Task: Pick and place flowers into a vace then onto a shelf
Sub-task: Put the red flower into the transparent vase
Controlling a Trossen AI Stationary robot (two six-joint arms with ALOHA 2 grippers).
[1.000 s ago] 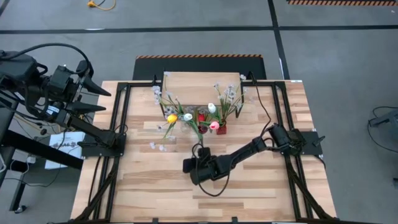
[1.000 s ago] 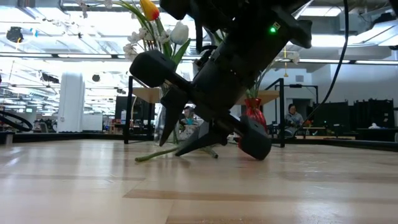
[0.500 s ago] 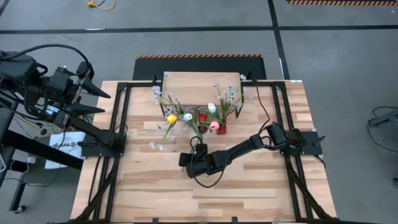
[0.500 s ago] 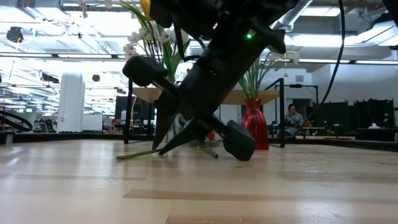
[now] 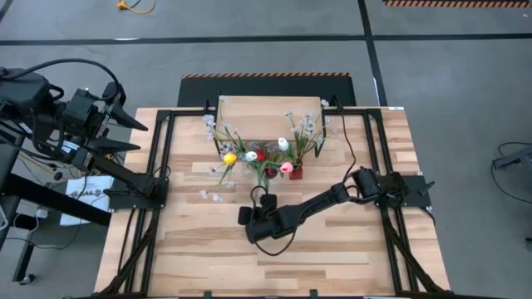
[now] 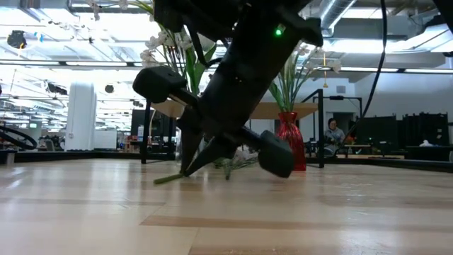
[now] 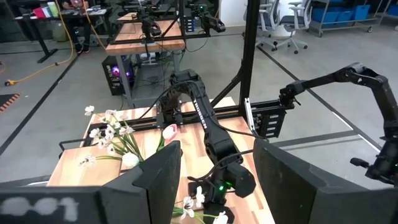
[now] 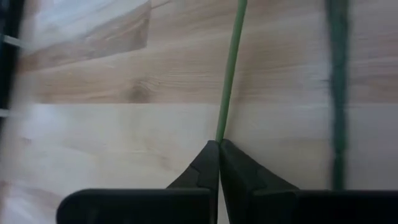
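My right gripper [image 8: 219, 148] reaches down to the middle of the table [image 5: 249, 218], shut on a thin green flower stem [image 8: 230, 68]. The stem lies on the wood and runs away from the fingertips; its bloom is out of the wrist view. More flowers stand in a red vase [image 5: 295, 173] and others lie beside it [image 5: 226, 162], in front of the shelf [image 5: 270, 108]. My left gripper [image 5: 143, 136] is raised beyond the table's left edge, open and holding nothing. My right gripper pinches the flower stem [image 8: 221, 134] between the very ends of its two fingers. The fingers slant down from the table's right side and meet the stem roughly in line with it. In the low view the fingertips [image 6: 185, 170] are down at the tabletop and the stem's end [image 6: 166, 179] lies on the wood.
A second, darker stem [image 8: 339, 93] lies on the table close beside the held one. A small spray of white blossoms [image 5: 208, 195] lies left of my right gripper. Black frame rails run along the table's left and right sides [image 5: 158, 174]. People sit in the room beyond the table [image 6: 333, 131].
My right gripper has shut: its fingers stood apart over the stem a second ago and now meet on it at the tabletop. It has also tipped more steeply downward. The stem's free end lies about where it did on the wood.
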